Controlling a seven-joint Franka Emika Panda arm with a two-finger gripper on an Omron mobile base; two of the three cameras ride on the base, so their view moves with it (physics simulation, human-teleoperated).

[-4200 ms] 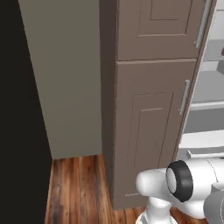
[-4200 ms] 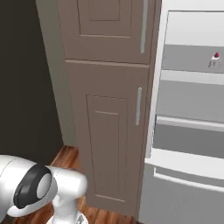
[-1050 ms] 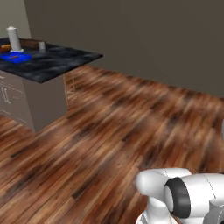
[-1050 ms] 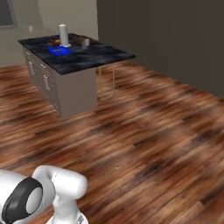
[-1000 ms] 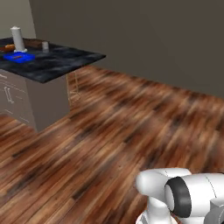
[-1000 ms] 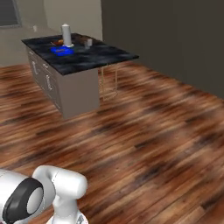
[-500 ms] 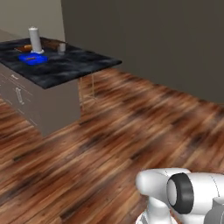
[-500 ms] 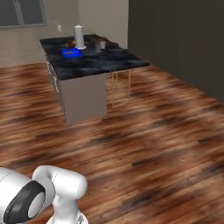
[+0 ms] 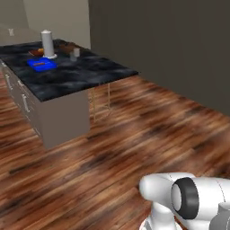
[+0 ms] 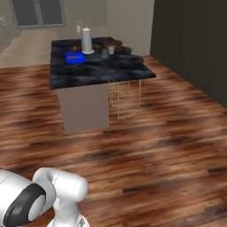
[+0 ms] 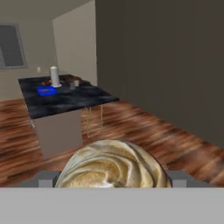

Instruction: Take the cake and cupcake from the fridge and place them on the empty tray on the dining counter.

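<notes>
The cupcake (image 11: 113,165) was held between the wide-set jaws of the gripper (image 11: 113,177); the dining counter (image 10: 99,71) had been brought nearer since a second earlier, so placement was judged close.

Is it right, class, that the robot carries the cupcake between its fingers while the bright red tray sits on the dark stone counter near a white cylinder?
Not quite: the tray is bright blue, not red, as the left base view shows. The rest holds: the cupcake sits between the fingers in the hand view, and the tray lies on the dark stone counter near the white cylinder.
</notes>
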